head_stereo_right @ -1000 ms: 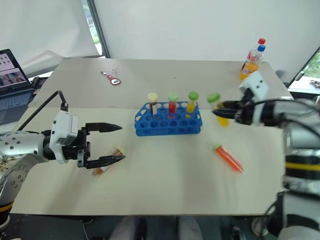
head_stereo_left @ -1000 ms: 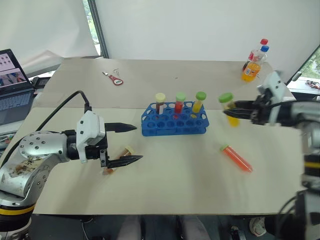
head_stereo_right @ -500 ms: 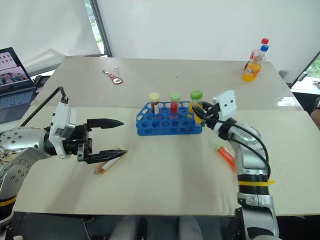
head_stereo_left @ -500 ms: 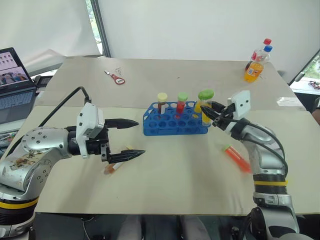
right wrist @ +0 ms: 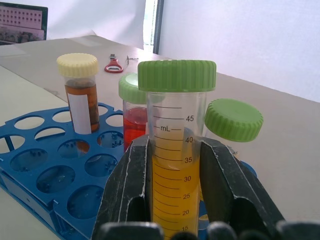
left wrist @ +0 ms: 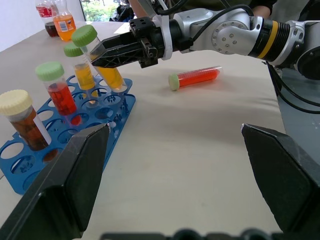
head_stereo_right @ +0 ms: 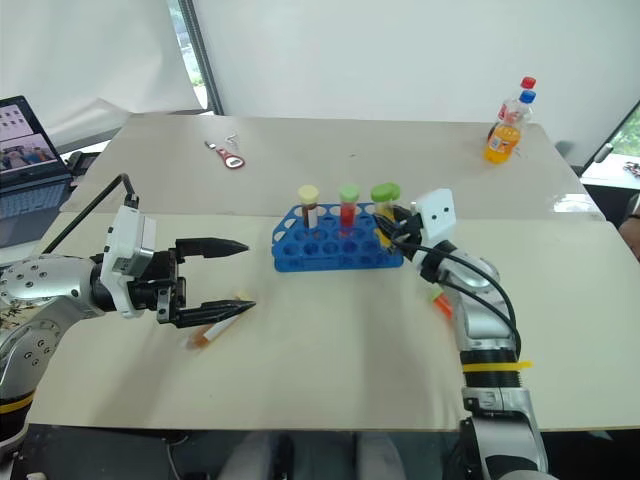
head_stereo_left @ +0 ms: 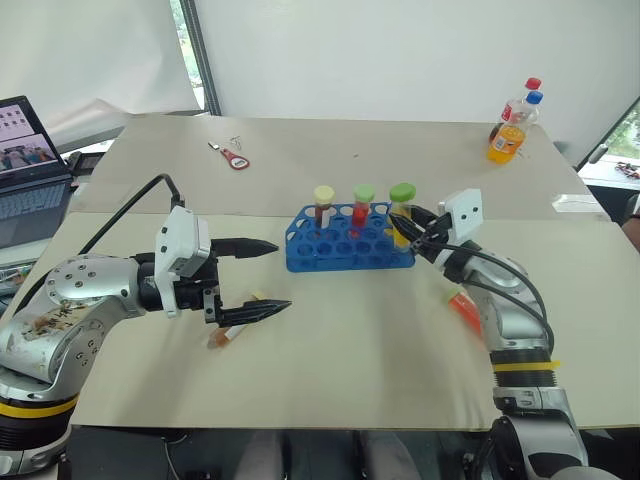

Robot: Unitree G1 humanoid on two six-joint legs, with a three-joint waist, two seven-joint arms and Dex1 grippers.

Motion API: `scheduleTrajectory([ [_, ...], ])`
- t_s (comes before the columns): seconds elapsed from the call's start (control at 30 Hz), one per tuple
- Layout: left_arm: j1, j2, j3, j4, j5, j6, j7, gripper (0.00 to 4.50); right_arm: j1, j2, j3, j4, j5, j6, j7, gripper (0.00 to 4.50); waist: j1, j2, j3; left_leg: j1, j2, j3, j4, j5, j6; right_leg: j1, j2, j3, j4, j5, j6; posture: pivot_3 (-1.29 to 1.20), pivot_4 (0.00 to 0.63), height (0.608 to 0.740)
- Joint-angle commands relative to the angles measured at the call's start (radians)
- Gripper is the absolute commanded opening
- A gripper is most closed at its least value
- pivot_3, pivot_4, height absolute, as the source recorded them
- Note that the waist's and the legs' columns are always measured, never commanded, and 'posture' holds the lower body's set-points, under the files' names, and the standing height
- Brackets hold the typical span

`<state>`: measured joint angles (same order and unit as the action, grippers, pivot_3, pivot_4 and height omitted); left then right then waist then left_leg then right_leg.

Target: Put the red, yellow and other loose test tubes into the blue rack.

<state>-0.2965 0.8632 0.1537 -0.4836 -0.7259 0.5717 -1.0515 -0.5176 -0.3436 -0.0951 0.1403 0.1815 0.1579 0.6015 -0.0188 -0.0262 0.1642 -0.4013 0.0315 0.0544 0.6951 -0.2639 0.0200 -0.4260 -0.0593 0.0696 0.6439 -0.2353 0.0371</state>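
Yellow test tube [right wrist: 176, 165], clamped mid-barrel by the right end effector [head_stereo_left: 412, 225] at the blue rack [head_stereo_left: 345, 245], looks light, rigid and slick; left end effector [head_stereo_left: 262, 276] gapes empty.

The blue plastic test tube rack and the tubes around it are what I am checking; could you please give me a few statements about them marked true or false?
1. The right tool is shut on a green-capped tube of yellow liquid at the blue plastic test tube rack. True.
2. The left tool is shut on a tube. False: it is open and holds nothing.
3. A green-capped tube of red-orange liquid lies loose on the beige table. True.
4. The rack holds no tubes. False: a cream-capped brown tube, a green-capped red tube and a green-capped yellow tube stand in it.
5. A small orange-tipped tube lies near the left tool. True.
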Motion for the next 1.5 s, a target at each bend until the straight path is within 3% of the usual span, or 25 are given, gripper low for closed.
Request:
scheduleTrajectory([
  [0.03, -0.008, -0.001, 0.007, -0.027, -0.002, -0.018, 0.003, 4.5, 0.019, 0.025, -0.007, -0.016, 0.005, -0.038, -0.047, 0.94, 0.0, 0.0, 0.0, 0.0, 0.0, 0.0, 0.0, 0.0, 0.0, 0.0, 0.0, 0.0, 0.0, 0.0, 0.0, 0.0, 0.15, 0.733],
  [0.13, -0.014, -0.013, 0.002, -0.027, -0.003, -0.017, 0.014, 4.5, 0.023, 0.064, -0.042, 0.009, 0.018, -0.056, -0.12, 0.94, -0.002, 0.0, 0.0, 0.0, 0.0, 0.0, 0.0, 0.0, 0.0, 0.0, 0.0, 0.0, 0.0, 0.0, 0.0, 0.0, 0.15, 0.733],
  [0.47, -0.023, -0.065, -0.009, -0.034, -0.015, 0.003, 0.08, 4.5, 0.079, 0.112, -0.031, -0.021, 0.037, -0.068, -0.168, 0.94, -0.003, 0.0, 0.0, 0.001, 0.0, -0.001, 0.0, 0.0, 0.0, 0.001, 0.0, 0.0, 0.0, 0.0, 0.0, 0.0, 0.15, 0.733],
  [0.53, -0.022, -0.068, -0.012, -0.033, -0.012, 0.001, 0.083, 4.5, 0.083, 0.109, -0.035, -0.025, 0.037, -0.061, -0.179, 1.97, -0.003, 0.0, 0.0, 0.001, 0.0, -0.001, 0.0, 0.0, 0.0, 0.001, 0.0, 0.0, 0.0, 0.0, 0.0, 0.0, 0.15, 0.733],
  [0.7, -0.023, -0.077, -0.02, -0.03, -0.008, -0.001, 0.098, 4.5, 0.093, 0.063, -0.028, -0.075, 0.032, -0.002, -0.169, 3.65, -0.003, 0.0, 0.0, 0.0, 0.0, -0.001, 0.0, 0.0, 0.0, 0.0, 0.0, 0.0, 0.0, 0.0, 0.0, 0.0, 0.15, 0.733],
  [0.87, -0.015, -0.093, -0.032, -0.02, 0.018, -0.02, 0.114, 4.5, 0.159, -0.106, -0.067, -0.263, 0.092, 0.19, -0.084, 3.65, 0.006, 0.0, 0.0, -0.001, 0.0, -0.002, 0.0, 0.0, 0.0, 0.0, 0.0, 0.0, -0.001, 0.0, 0.0, 0.0, 0.15, 0.733],
  [1.1, 0.027, -0.069, -0.027, -0.001, 0.064, -0.065, 0.07, 4.5, 0.252, -0.477, -0.126, -0.5, 0.223, 0.507, 0.131, 3.65, 0.0, 0.0, 0.0, -0.001, 0.0, -0.001, 0.0, 0.0, 0.0, 0.001, 0.0, 0.0, -0.003, 0.0, 0.0, 0.0, 0.15, 0.733],
  [1.3, 0.124, 0.006, -0.009, -0.036, 0.072, -0.109, -0.041, 4.5, 0.241, -0.769, 0.043, -0.498, 0.196, 0.792, 0.236, 3.65, -0.001, 0.0, 0.0, 0.001, 0.0, -0.001, -0.001, 0.0, 0.001, 0.001, 0.001, 0.001, -0.003, -0.001, -0.001, 0.0, 0.15, 0.733],
  [1.5, 0.2, 0.046, 0.007, -0.082, 0.082, -0.132, -0.082, 4.5, 0.1, -0.804, 0.231, -0.388, 0.156, 0.896, 0.294, 3.65, 0.001, 0.0, 0.001, 0.0, 0.001, 0.0, -0.001, 0.0, 0.001, 0.001, 0.0, 0.001, -0.004, -0.001, 0.0, 0.0, 0.15, 0.733],
])
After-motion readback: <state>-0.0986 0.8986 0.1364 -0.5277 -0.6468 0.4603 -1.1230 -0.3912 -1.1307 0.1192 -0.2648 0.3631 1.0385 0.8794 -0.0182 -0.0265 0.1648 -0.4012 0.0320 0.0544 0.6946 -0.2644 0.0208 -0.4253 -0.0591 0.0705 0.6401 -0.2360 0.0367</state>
